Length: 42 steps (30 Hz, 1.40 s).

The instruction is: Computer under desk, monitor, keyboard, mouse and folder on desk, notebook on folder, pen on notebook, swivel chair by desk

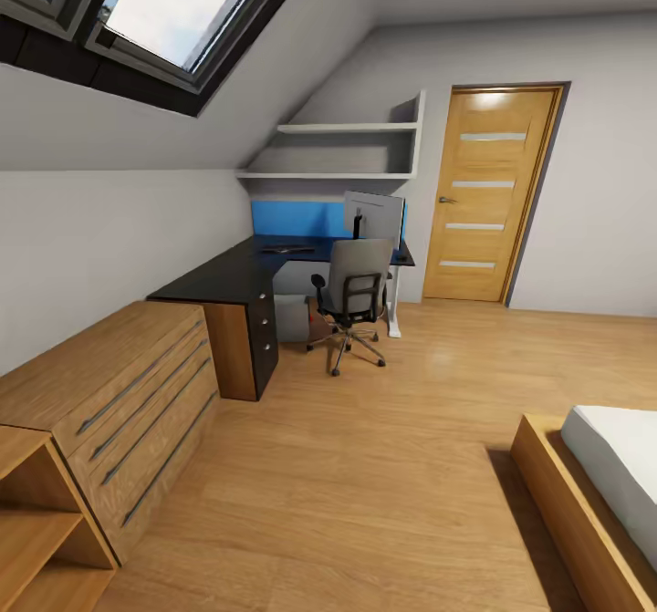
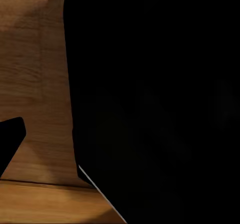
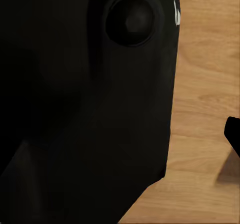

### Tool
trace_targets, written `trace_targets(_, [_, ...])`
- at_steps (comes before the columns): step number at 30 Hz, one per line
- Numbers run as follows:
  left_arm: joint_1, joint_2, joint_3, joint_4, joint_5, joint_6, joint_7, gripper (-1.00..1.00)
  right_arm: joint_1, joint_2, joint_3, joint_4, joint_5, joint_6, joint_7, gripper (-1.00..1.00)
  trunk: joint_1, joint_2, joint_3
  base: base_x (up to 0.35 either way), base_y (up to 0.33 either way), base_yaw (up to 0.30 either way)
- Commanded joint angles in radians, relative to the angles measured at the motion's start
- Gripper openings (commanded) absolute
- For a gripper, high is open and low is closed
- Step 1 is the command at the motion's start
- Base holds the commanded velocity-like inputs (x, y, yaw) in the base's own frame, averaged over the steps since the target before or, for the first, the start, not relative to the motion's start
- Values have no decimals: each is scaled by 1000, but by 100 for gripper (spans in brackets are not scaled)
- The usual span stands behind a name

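Head view: attic bedroom, skylight (image 1: 173,10) top left, wooden door (image 1: 488,197) on the far wall, white wall shelves (image 1: 351,151) beside it. No writing legible anywhere. The L-shaped table (image 1: 228,274) stands in the far corner, glossy black top, blue back panel. The monitor (image 1: 374,215) stands on it, pale back facing the camera. A flat dark item, probably the keyboard (image 1: 287,249), lies on the top left of the monitor; too small to confirm. The swivel chair (image 1: 354,297) sits just in front of the table, back toward the camera; its seat is hidden by the backrest. A pale box under the table, likely the computer (image 1: 292,317), is partly hidden by the chair. Light-wood dresser (image 1: 128,402) near left; bed (image 1: 602,475) cut off at lower right.

Left wrist view: a large black body close to the lens, wood floor (image 2: 35,83) beside it, a dark tip at the edge. Cannot tell whether the left tool is apart or together.

Right wrist view: black housing with a round boss, a small unreadable white mark on its edge, and wood floor (image 3: 205,83). Right tool state cannot be told.
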Motion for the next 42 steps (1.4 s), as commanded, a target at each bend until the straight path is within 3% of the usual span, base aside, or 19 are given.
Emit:
trace_targets(1, [-6, -6, 4, -6, 6, -6, -3, 100, -6, 6, 6, -6, 6, -6, -6, 100, -4, 7, 3, 0, 0, 0])
trace_targets(4, [-23, -19, 2, -23, 22, -23, -3, 100, -23, 23, 23, -23, 23, -23, -8, 100, -15, 28, 12, 0, 0, 0])
trace_targets(6, [-12, -23, 1, -34, 24, -34, -5, 100, -13, 33, 12, -34, 16, -34, 3, 100, -23, 42, 18, 0, 0, 0])
trace_targets(13, [10, -24, 0, -29, -2, 0, -6, 100, -5, 17, -4, -74, -8, -61, 13, 100, -50, 91, 40, 0, 0, 0])
trace_targets(24, [10, -23, 0, -29, -1, 14, -6, 100, -5, 15, -7, -94, -9, -108, 11, 100, -92, 168, 75, 0, 0, 0])
trace_targets(36, [9, -21, 0, -89, 0, 14, -6, 100, -5, 14, -9, -96, -9, -169, 8, 100, -138, 252, 112, 0, 0, 0])
trace_targets(37, [9, -21, 0, -101, 0, 14, -6, 100, -5, 13, -9, -98, -9, -280, 8, 100, -142, 259, 115, 0, 0, 0])
trace_targets(42, [9, -17, 0, -153, 0, 14, -5, 100, -5, 8, -9, -129, -9, -352, 7, 100, -161, 294, 131, 0, 0, 0])
